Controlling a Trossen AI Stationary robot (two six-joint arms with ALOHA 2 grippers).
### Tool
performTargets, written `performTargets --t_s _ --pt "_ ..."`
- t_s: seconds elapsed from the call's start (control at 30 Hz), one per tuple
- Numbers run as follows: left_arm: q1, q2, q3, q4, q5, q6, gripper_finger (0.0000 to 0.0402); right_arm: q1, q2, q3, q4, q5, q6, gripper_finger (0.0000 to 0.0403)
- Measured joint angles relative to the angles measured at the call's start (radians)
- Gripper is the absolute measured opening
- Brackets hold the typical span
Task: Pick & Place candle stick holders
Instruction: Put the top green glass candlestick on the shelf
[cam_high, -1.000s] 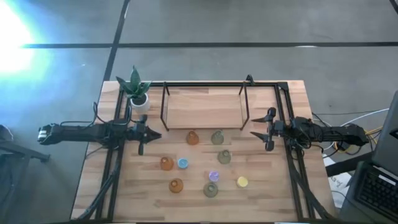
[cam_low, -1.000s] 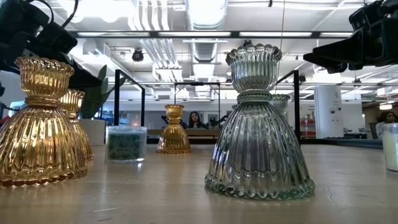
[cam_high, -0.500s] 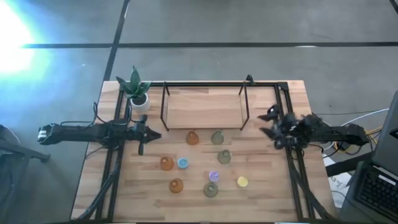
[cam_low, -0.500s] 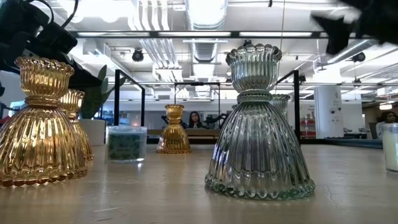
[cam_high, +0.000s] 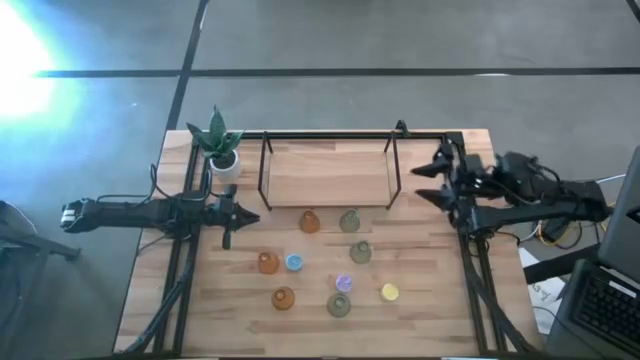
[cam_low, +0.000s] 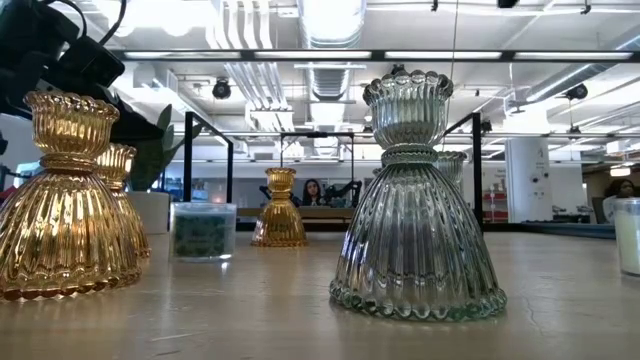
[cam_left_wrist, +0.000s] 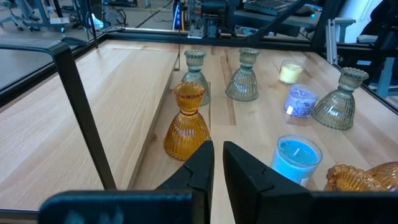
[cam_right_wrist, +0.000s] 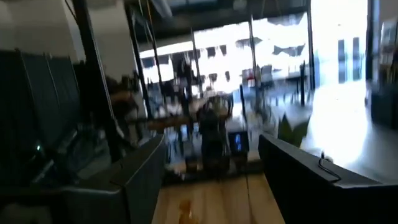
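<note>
Six small glass candle stick holders stand on their bases on the wooden table: amber ones (cam_high: 310, 221) (cam_high: 268, 263) (cam_high: 283, 298) and olive-green ones (cam_high: 349, 220) (cam_high: 360, 252) (cam_high: 339, 306), with small blue (cam_high: 294, 262), purple (cam_high: 343, 284) and yellow (cam_high: 389, 292) candles in jars. My left gripper (cam_high: 245, 217) is shut and empty at the table's left, level, pointing at the nearest amber holder (cam_left_wrist: 186, 121) from a short way off. My right gripper (cam_high: 430, 180) is open and empty, raised at the table's right, away from the holders; it also shows in its wrist view (cam_right_wrist: 211, 162).
A raised wooden board (cam_high: 327, 172) in a black metal frame (cam_high: 263, 165) stands at the far middle. A white potted green plant (cam_high: 218, 145) stands at the far left. Black rails (cam_high: 470, 290) run along both table sides. People sit in the room behind.
My right gripper has gone up and toward the table's far edge, turning as it rose, and has left the low view's top. The left arm and all the holders have kept still.
</note>
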Motion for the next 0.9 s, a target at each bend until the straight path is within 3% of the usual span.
performTargets --t_s 0.1,0.2,0.47,0.53,0.7,0.8,0.9 --pt "0.0 0.0 0.0 0.0 0.0 0.0 0.0039 0.0 0.12 0.158 -0.157 0.0 0.118 0.0251" --pt "0.0 0.0 0.0 0.0 0.0 0.0 0.0039 0.0 0.225 0.289 -0.197 -0.001 0.231 0.0251" --pt "0.0 0.0 0.0 -0.001 0.0 0.0 0.0039 0.0 0.495 0.6 -0.22 -0.001 0.167 0.0251" --pt "0.0 0.0 0.0 -0.001 0.0 0.0 0.0039 0.0 0.563 0.697 -0.333 -0.001 0.168 0.0251" --pt "0.0 0.0 0.0 -0.001 0.0 0.0 0.0039 -0.002 0.728 0.894 -0.801 0.069 0.156 0.0241" --pt "0.0 0.0 0.0 -0.001 0.0 0.0 0.0039 -0.002 0.805 0.933 -0.985 0.096 0.155 0.0228" --pt "0.0 0.0 0.0 -0.001 0.0 0.0 0.0039 0.001 0.86 0.925 -1.054 0.103 0.14 0.0215"
